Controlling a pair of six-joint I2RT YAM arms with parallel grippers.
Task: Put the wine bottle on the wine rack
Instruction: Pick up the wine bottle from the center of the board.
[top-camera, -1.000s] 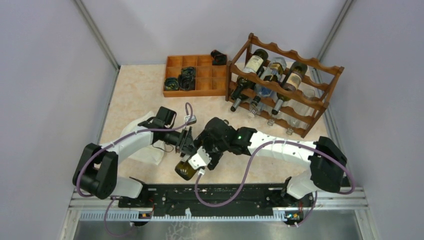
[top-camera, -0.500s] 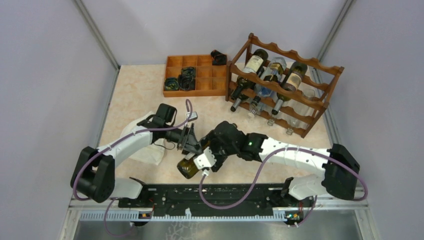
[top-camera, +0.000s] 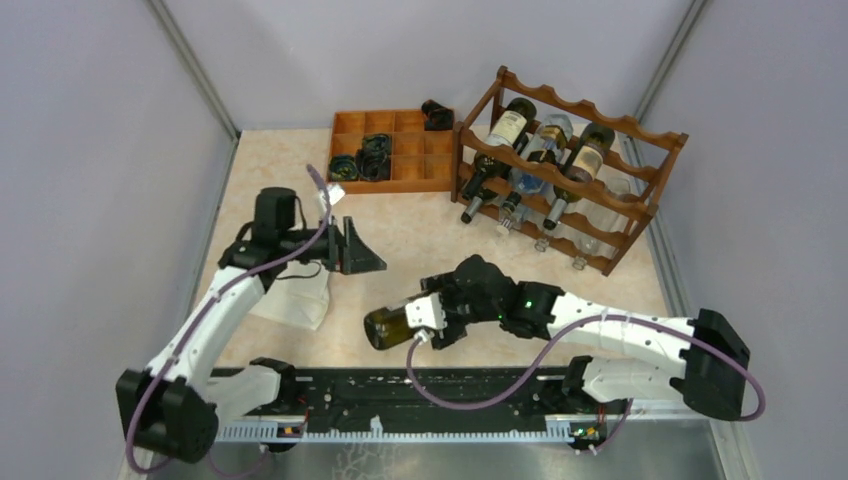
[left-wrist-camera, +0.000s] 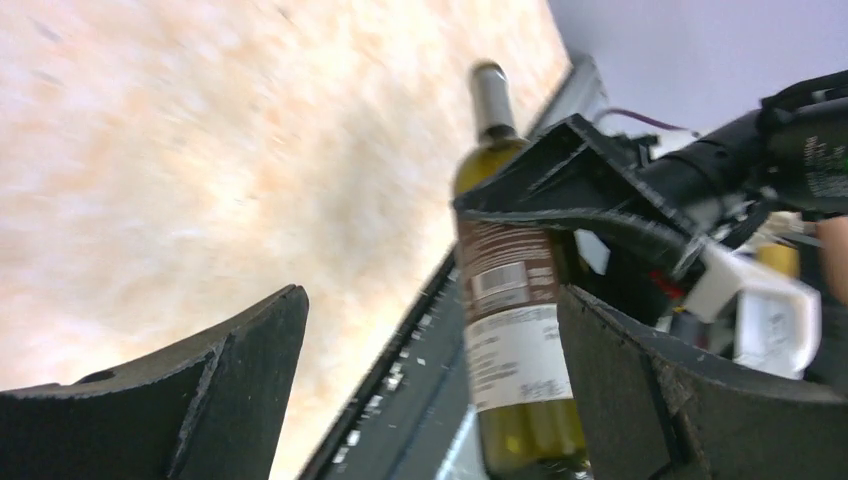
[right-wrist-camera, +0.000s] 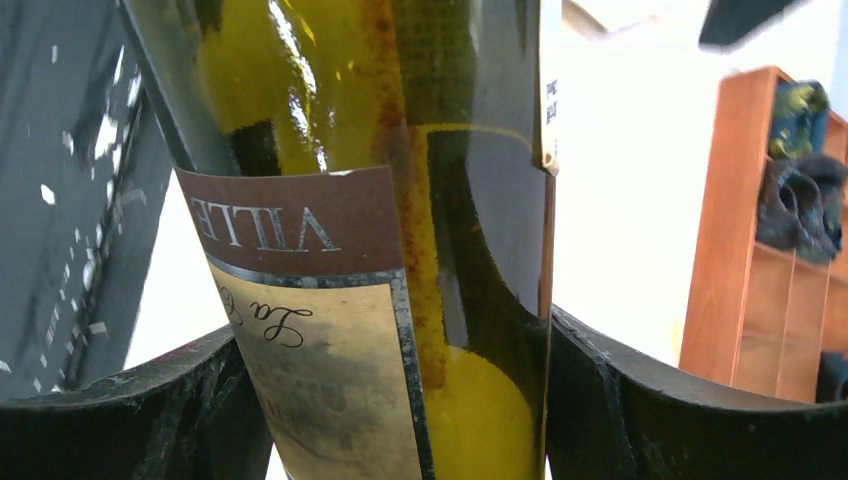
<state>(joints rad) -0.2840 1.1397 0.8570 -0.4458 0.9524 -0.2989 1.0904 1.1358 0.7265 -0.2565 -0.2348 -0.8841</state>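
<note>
My right gripper (top-camera: 432, 315) is shut on the body of an olive-green wine bottle (top-camera: 392, 326) with a brown and cream label (right-wrist-camera: 310, 330); it holds the bottle lying sideways near the table's front edge. The left wrist view also shows the bottle (left-wrist-camera: 510, 330). My left gripper (top-camera: 362, 257) is open and empty, up and to the left of the bottle. The reddish-brown wine rack (top-camera: 570, 165) stands at the back right with three bottles on its upper tier and clear bottles lower down.
An orange-brown compartment tray (top-camera: 390, 150) with dark items sits at the back centre, also in the right wrist view (right-wrist-camera: 770, 240). A white cloth (top-camera: 298, 300) lies under the left arm. The black rail (top-camera: 440, 395) runs along the front edge.
My left gripper has let go of the bottle and pulled back up and to the left. My right gripper, still holding the bottle, has shifted right and turned it more level.
</note>
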